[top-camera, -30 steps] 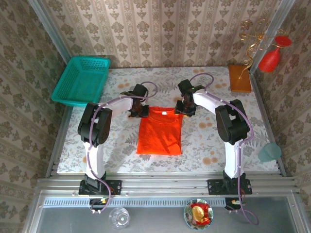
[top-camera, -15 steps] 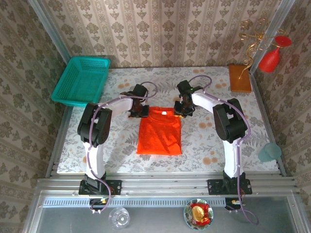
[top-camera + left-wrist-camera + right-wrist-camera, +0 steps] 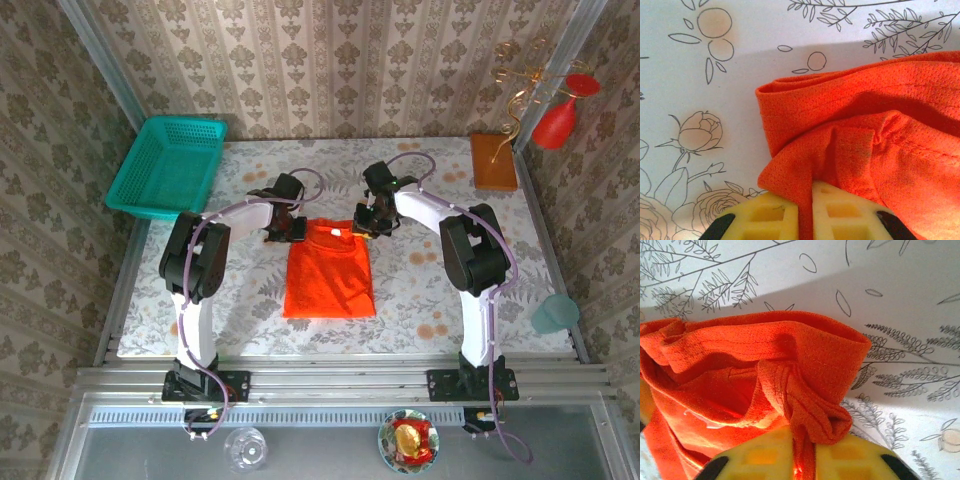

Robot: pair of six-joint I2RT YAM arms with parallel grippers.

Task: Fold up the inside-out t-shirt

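**Operator:** Where does the shirt lie, and what have I got hold of?

**Spotter:** The inside-out t-shirt [image 3: 329, 277] sits mid-table as a tall rectangle, with its near hem flat toward the arm bases and its collar at the far end. You have both far corners. Your left gripper [image 3: 805, 200] is pinched tight on a bunched fold at the far-left corner. Your right gripper [image 3: 802, 440] is clamped on a thick twist of cloth at the far-right one.

**Operator:** And the fold itself?

**Spotter:** I'd judge it goes collar end toward the near hem. Lift both corners level and draw them toward you together so the far edge runs straight. Then lay that edge even with the hem. Your right pinch holds a rolled lump that may leave a crease, so let it fall flat before you release.

**Operator:** What about the surface and the room?

**Spotter:** The table [image 3: 420, 290] is pale with a floral print and looks smooth, so the cloth could slide; go slowly. Nearest you, below the rail, stand a clear glass [image 3: 245, 448] and a small dish [image 3: 407, 440]. At the far left is a teal basket [image 3: 168, 165], and at the far right a brown-orange block [image 3: 494, 161]. A red vase [image 3: 556, 120] sits beyond the block, and patterned wallpaper covers the walls behind.
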